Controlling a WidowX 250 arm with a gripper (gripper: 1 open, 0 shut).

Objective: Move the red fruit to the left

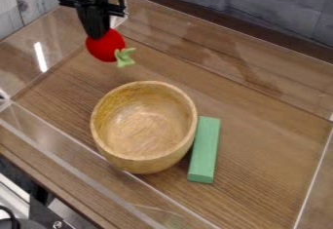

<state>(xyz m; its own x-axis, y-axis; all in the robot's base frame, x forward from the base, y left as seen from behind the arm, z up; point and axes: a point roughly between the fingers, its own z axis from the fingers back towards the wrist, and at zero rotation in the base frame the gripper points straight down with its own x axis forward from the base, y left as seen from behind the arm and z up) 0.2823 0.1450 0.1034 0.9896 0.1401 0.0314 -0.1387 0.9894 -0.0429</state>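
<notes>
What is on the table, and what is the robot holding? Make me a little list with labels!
end effector: pointing down, shut on the red fruit
red fruit: hanging from the end effector, green leaves sticking out to the right
wooden bowl: upright, empty, below and right of the fruit in the picture
green block: lying flat, close by the bowl's right side
table: brown wood, with clear walls around it

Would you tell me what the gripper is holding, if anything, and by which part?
The gripper holds the red fruit by the top of its red body, leafy stem free.
</notes>
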